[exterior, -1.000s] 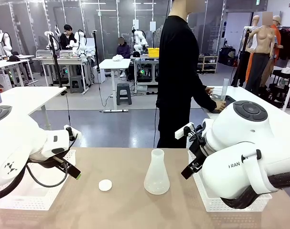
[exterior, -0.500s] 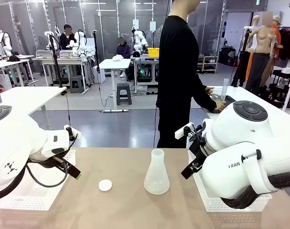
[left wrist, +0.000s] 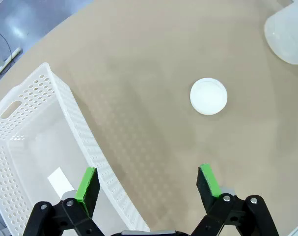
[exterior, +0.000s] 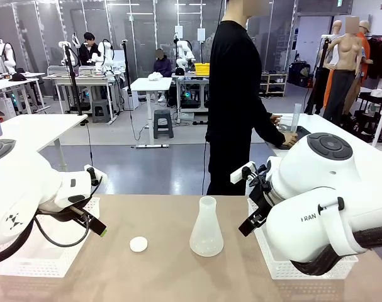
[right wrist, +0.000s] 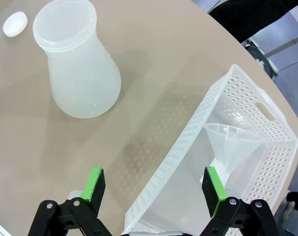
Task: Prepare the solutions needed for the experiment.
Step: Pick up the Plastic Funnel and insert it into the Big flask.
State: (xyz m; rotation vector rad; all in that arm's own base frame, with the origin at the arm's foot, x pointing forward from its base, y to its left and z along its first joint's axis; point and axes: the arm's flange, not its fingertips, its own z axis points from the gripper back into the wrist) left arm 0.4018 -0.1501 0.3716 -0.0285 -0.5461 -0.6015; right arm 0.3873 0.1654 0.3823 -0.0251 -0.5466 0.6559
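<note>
The translucent white plastic conical flask [exterior: 206,236] stands upright at the middle of the tan bench [exterior: 165,277], nearer the far edge, with a small white round cap [exterior: 138,244] lying apart on its left; whether it holds any liquid I cannot tell. The left tool [left wrist: 148,182] hangs released, jaws wide and empty, astride the wall of a white perforated plastic basket [left wrist: 97,162] at the left edge. The right tool [right wrist: 154,186] hangs likewise released over the rim of a second white perforated basket [right wrist: 266,123], which holds a clear funnel [right wrist: 232,140], at the right edge.
</note>
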